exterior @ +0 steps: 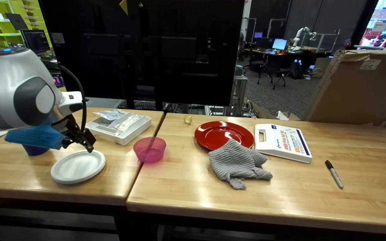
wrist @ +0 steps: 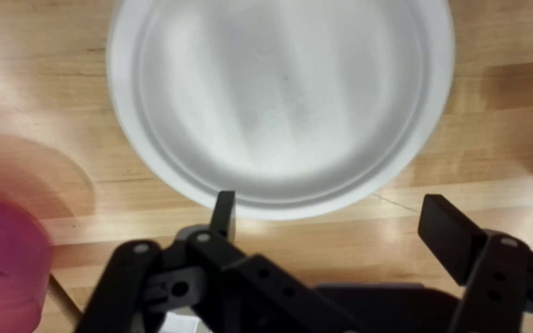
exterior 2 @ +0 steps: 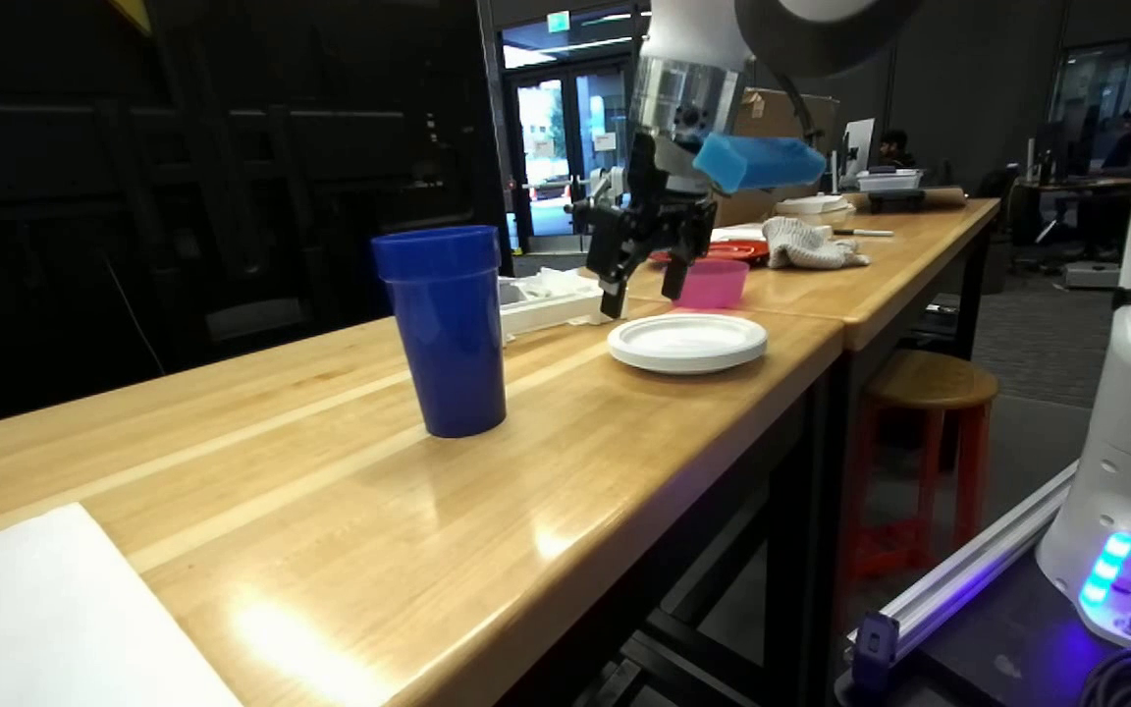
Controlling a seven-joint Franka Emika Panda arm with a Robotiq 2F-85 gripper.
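Note:
My gripper (wrist: 330,203) is open and holds nothing; its two black fingers stand wide apart in the wrist view. It hovers above the table, nearest to a stack of round white plates (wrist: 275,92). The left finger overlaps the near rim of the plates in the wrist view, but the gripper (exterior 2: 642,293) appears above and apart from the plates (exterior 2: 688,342) in an exterior view. A pink translucent bowl (exterior: 150,150) stands beside the plates and also shows at the left of the wrist view (wrist: 3,263). A light blue piece (exterior 2: 762,162) sticks out from the wrist.
A blue cup (exterior 2: 443,334) stands upright near the plates. A white compartment tray (exterior: 134,132) with packets lies behind. A red plate (exterior: 209,140), grey cloth (exterior: 236,164), white first aid case (exterior: 283,142), marker (exterior: 333,174) and small yellowish ball (exterior: 188,119) are on the adjoining table.

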